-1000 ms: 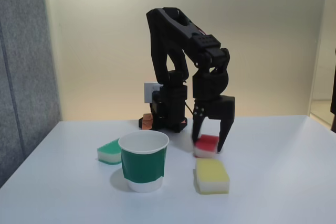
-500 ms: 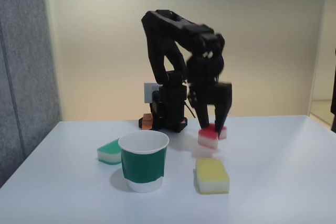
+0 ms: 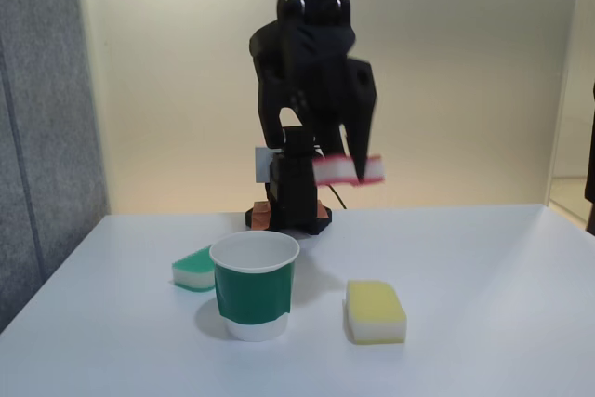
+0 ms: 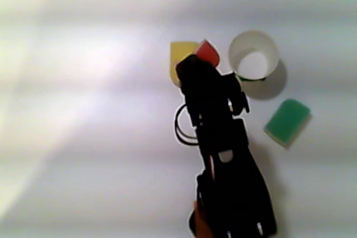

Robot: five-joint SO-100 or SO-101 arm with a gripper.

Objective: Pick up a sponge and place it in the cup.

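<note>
Lower left of the fixed view: green-topped sponge flat on the table. Centre: cup upright, empty. Right of centre: end effector closed on the sponge, now lifted well clear. Grasp done; carry over cup next.

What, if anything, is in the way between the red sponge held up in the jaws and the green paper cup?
Nothing visible. The red-topped sponge hangs in the air, clamped by the gripper, above and right of the green-banded paper cup in the fixed view. The cup's mouth is open and empty.
</note>
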